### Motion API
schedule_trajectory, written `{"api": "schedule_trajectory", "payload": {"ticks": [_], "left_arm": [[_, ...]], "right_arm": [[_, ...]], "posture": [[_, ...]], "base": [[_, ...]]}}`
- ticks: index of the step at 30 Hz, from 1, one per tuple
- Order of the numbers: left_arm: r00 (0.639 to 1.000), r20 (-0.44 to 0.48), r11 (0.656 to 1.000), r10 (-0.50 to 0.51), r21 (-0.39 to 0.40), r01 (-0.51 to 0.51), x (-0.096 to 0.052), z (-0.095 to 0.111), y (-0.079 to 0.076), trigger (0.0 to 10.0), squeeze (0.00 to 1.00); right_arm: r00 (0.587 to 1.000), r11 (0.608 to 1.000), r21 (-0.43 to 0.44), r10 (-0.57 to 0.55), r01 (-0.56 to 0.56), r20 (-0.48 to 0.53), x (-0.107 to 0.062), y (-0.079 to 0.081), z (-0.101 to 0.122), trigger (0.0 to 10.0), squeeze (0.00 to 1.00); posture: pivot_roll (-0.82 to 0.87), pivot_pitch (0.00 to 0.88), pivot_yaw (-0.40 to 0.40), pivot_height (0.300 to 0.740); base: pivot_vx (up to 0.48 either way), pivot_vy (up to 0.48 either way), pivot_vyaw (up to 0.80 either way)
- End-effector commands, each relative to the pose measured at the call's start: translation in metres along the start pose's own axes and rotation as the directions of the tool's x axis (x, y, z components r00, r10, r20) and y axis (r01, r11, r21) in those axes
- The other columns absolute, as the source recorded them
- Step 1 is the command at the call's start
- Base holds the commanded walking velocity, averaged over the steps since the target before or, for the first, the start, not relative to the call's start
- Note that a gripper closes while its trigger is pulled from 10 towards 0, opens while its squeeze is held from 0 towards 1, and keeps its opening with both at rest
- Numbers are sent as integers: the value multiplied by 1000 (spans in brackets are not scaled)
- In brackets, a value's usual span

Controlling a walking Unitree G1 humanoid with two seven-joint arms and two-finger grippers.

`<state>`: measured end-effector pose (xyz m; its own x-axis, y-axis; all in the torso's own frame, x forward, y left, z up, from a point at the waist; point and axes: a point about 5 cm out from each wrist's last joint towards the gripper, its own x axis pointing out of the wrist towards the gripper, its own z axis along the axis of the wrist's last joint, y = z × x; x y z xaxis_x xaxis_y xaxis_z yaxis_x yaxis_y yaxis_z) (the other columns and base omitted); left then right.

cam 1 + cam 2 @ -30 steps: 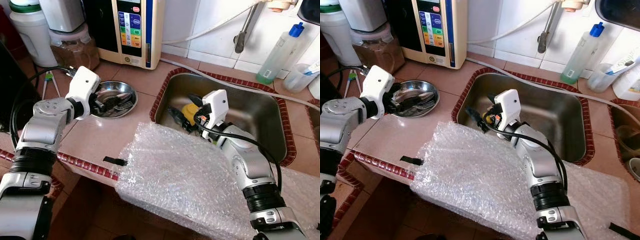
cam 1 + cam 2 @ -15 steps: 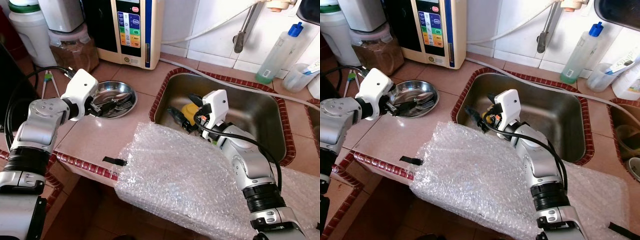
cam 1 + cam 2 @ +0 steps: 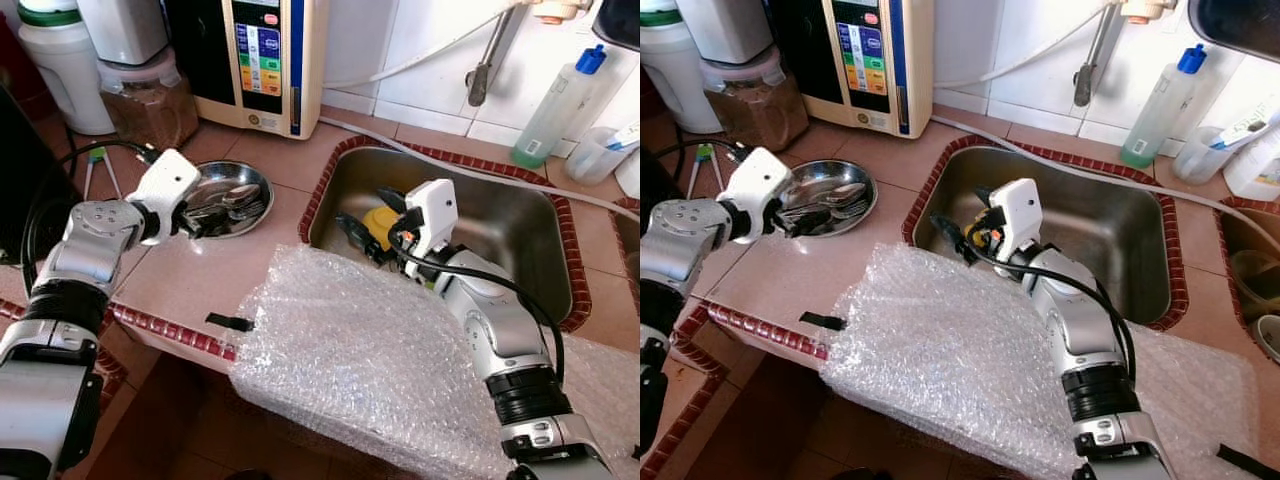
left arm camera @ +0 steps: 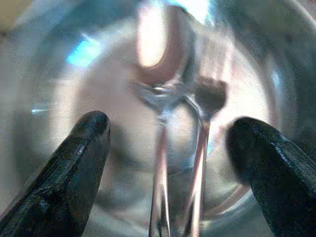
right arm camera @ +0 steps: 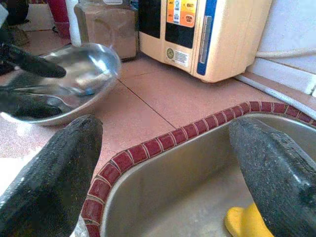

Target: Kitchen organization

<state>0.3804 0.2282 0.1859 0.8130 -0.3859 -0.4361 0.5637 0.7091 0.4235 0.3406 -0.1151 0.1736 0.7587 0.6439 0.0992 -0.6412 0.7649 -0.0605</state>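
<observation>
A shallow steel bowl (image 3: 258,178) sits on the tiled counter left of the sink and holds a spoon (image 4: 158,89) and a fork (image 4: 210,96). My left gripper (image 3: 205,217) reaches over the bowl's near-left rim. It is open, and its fingers (image 4: 81,148) flank both utensil handles without touching them. My right gripper (image 3: 368,222) hovers above the steel sink (image 3: 510,215) at its left end, open and empty. A yellow object (image 5: 244,222) lies in the sink just beyond it.
A bubble wrap sheet (image 3: 360,350) drapes over the counter's front edge under my right arm. A cream appliance (image 3: 265,60), a jar (image 3: 150,95) and a white canister stand at the back left. A blue-capped bottle (image 3: 555,100) and a faucet (image 3: 485,60) stand behind the sink.
My left wrist has shifted slightly and settled lower at the bowl's rim, with the fingers still pointing into the bowl. The right arm has stayed put.
</observation>
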Motion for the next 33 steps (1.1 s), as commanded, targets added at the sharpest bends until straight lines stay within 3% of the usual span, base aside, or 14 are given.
{"api": "schedule_trajectory", "payload": {"ticks": [1,2,3,4,5,13,19,33], "left_arm": [[997,-48,998,-55,-3,55,3,-6,-6,6588,0],[997,-49,998,-62,-9,61,3,-7,-7,4196,0],[997,-49,998,-62,-9,61,3,-7,-7,4196,0],[997,-49,998,-64,-10,63,3,-6,-7,2588,0],[996,-48,997,-71,-13,70,3,-6,-7,0,0],[997,-36,997,-71,-40,69,4,-4,-7,0,0],[996,-5,990,-88,-113,87,7,2,-9,0,0],[987,28,980,-158,-121,160,14,19,-22,0,0]], "right_arm": [[1000,1000,-12,-3,2,-8,-3,-2,0,10000,0],[1000,1000,-12,-3,3,-8,-3,-2,0,10000,0],[1000,1000,-12,-3,3,-8,-3,-2,0,10000,0],[1000,1000,-12,-4,4,-8,-3,-3,0,10000,0],[1000,1000,-13,-4,4,-8,-3,-3,0,10000,0],[1000,1000,-14,-4,4,-9,-2,-3,0,10000,0],[1000,1000,-19,-5,5,-9,-2,-5,1,10000,0],[1000,1000,-24,-2,1,-6,0,-6,2,10000,0]], "posture": [[40,112,-41,740],[40,111,-41,740],[40,111,-41,740],[40,111,-41,740],[40,111,-41,740],[41,109,-42,740],[43,102,-43,740],[43,93,-43,740]], "base": [[0,0,0],[0,0,0],[0,0,0],[0,0,0],[0,0,0],[0,0,0],[0,0,0],[0,0,0]]}}
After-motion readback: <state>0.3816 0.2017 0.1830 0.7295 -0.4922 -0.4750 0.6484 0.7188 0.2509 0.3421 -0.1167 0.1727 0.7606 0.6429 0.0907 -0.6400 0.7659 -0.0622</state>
